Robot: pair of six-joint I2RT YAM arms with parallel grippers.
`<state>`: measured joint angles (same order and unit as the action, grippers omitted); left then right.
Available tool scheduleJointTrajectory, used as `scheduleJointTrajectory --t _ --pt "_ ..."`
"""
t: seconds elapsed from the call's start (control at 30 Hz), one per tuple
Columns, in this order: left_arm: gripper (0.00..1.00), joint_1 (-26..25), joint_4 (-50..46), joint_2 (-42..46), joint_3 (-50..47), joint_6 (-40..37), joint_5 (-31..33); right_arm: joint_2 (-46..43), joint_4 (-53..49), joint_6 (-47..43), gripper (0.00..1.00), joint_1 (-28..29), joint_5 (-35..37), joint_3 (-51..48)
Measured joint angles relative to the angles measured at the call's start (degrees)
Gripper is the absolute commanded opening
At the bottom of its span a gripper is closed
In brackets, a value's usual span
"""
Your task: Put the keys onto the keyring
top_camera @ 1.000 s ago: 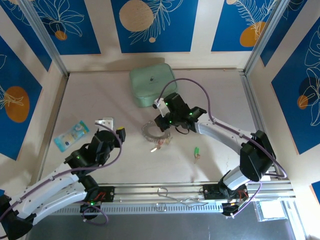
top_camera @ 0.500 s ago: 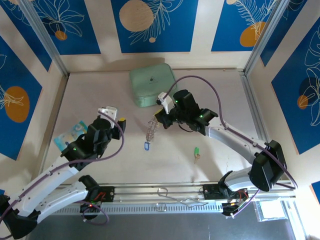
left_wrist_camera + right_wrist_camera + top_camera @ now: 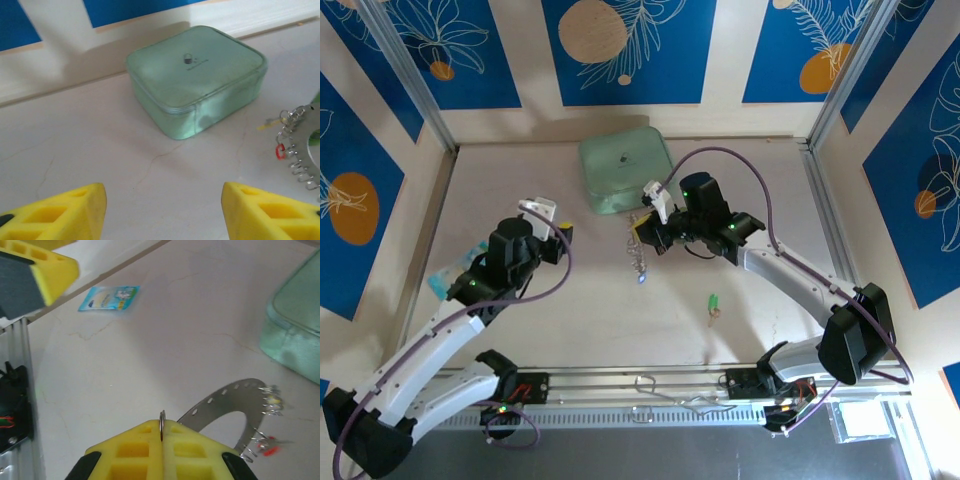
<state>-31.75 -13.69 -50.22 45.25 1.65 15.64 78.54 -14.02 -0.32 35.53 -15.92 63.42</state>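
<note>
Our right gripper [image 3: 650, 232], clamped on the keyring [image 3: 639, 255], has hoisted it clear; our left gripper [image 3: 552, 225] gapes, green key [image 3: 713, 303] unthreaded.

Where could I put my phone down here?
The far-left corner beside the mint-green case is bare, and so is the near strip left of the green key. The middle is crowded: the right gripper holds the keyring there.
</note>
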Motion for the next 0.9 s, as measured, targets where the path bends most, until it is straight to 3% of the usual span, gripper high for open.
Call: scheduleJointTrajectory --t 0.37,0.57,0.77,0.9 --pt "0.51 0.04 4.98 -0.98 -0.55 -9.07 -21.31 0.04 -3.43 -6.27 0.00 0.44 -9.01 1.09" --pt "0.39 0.09 8.61 1.70 -4.87 -13.22 -33.66 0.04 -5.64 -10.49 0.00 1.46 -10.47 1.09" --pt "0.27 0.09 9.01 1.25 -5.14 -16.09 -39.26 0.04 -8.00 -14.47 0.00 2.36 -10.69 1.22" --pt "0.26 0.09 8.98 -0.31 -5.14 -18.38 -43.76 0.04 -9.20 -15.80 0.00 3.15 -10.64 1.40"
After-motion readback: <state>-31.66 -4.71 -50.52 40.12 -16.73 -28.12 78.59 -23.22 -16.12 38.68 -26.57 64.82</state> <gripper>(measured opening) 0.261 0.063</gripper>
